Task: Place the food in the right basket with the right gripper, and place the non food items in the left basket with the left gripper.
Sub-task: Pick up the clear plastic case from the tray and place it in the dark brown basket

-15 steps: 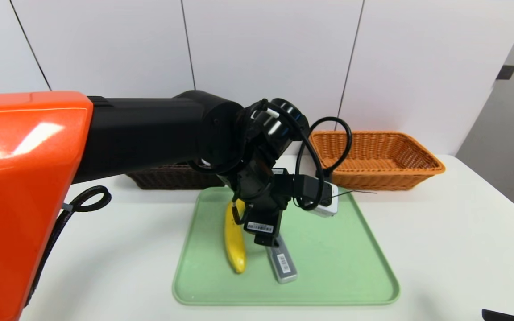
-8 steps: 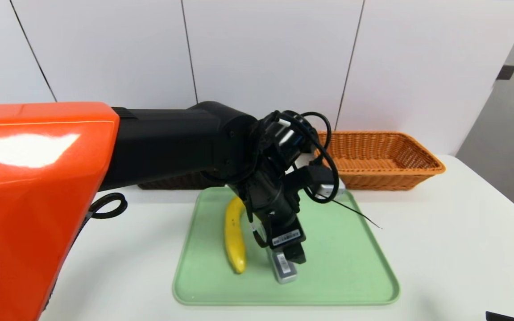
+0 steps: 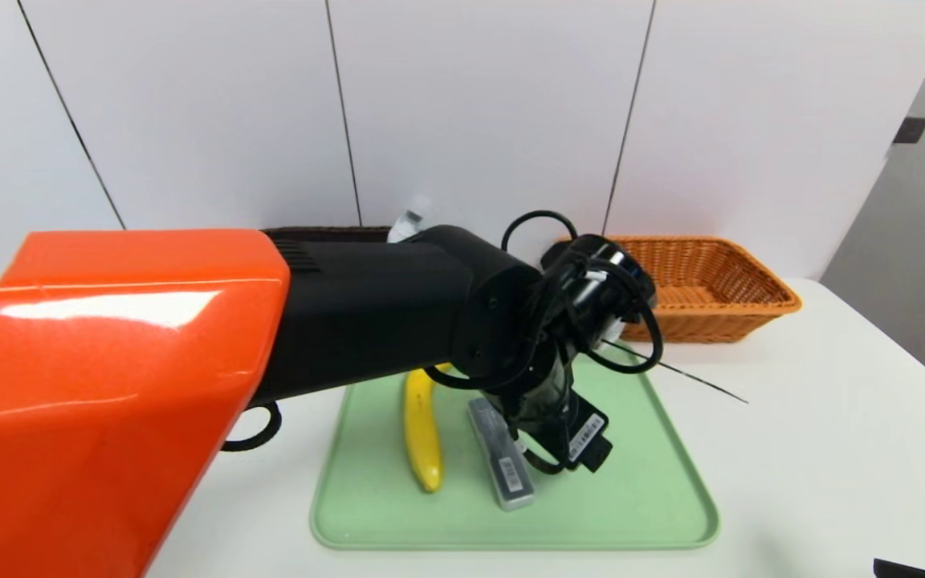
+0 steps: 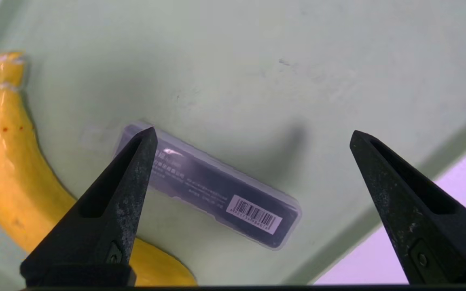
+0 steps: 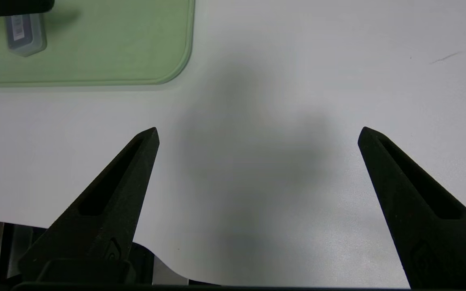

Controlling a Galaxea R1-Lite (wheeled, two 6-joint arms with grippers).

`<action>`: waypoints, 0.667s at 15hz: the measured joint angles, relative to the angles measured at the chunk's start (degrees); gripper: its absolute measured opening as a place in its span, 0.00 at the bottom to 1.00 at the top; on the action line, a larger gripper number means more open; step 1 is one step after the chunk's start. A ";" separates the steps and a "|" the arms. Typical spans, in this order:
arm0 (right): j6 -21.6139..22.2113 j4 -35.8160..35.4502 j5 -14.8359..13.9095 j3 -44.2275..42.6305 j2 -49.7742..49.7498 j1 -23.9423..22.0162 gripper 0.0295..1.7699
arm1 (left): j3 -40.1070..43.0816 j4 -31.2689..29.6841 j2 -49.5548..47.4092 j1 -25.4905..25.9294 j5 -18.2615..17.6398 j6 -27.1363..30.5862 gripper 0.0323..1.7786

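So far little looks finished: the banana (image 3: 421,429) and the grey case (image 4: 212,190) lie side by side on the green tray (image 3: 639,490). My left pincer (image 4: 251,135) hangs wide open and empty over the case. The orange basket (image 3: 711,281) shows nothing inside; my right pincer (image 5: 257,131) waits open over the counter (image 5: 297,81). The dark basket (image 3: 326,234) is mostly hidden.

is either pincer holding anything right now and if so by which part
Nothing is held. The left pincer hangs open above the grey case on the tray; the right pincer is open over bare table.
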 joint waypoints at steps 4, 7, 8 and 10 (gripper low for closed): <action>0.02 0.07 0.74 -0.20 -0.09 0.41 0.96 | -0.05 1.65 0.22 -0.44 2.19 -11.58 0.95; -0.05 0.35 0.76 -0.48 -0.30 0.48 0.96 | -0.05 3.39 -0.80 -0.33 2.15 -18.38 0.95; -0.06 0.44 0.76 -0.50 -0.44 0.50 0.96 | -0.05 3.96 -1.19 -0.24 2.12 -20.39 0.95; -0.13 0.55 0.76 -0.52 -0.72 0.55 0.96 | -0.05 5.01 -1.85 -0.22 2.11 -23.59 0.95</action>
